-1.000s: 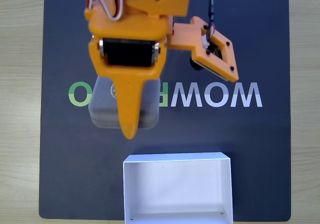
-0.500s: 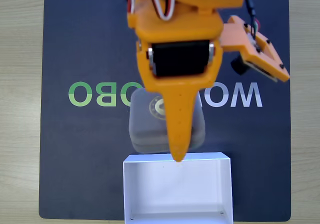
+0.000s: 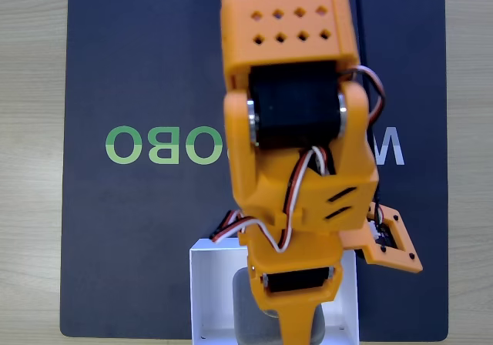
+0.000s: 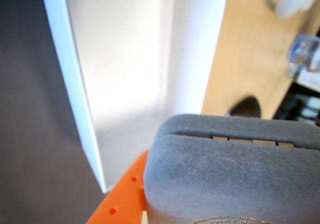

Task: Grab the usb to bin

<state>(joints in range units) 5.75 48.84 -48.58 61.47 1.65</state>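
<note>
The usb (image 3: 248, 308), a dark grey block with rounded corners, hangs over the inside of the bin (image 3: 209, 287), a shallow white box at the mat's near edge. My orange gripper (image 3: 293, 329) is shut on it from above, and the arm hides most of the block in the fixed view. In the wrist view the usb (image 4: 231, 176) is close up, resting against an orange finger (image 4: 125, 199), with the bin (image 4: 125, 69) and its white floor and wall right behind it.
The bin sits on a dark navy mat (image 3: 131, 245) with green and white lettering (image 3: 158, 145), laid on a wooden table (image 3: 31, 160). The orange wrist camera mount (image 3: 393, 245) juts out right of the gripper. Blurred objects (image 4: 300, 54) lie beyond the table edge.
The gripper has carried the usb from the left-middle of the mat towards the near edge. It went from beside the lettering, to the bin's far rim, to over the bin's inside.
</note>
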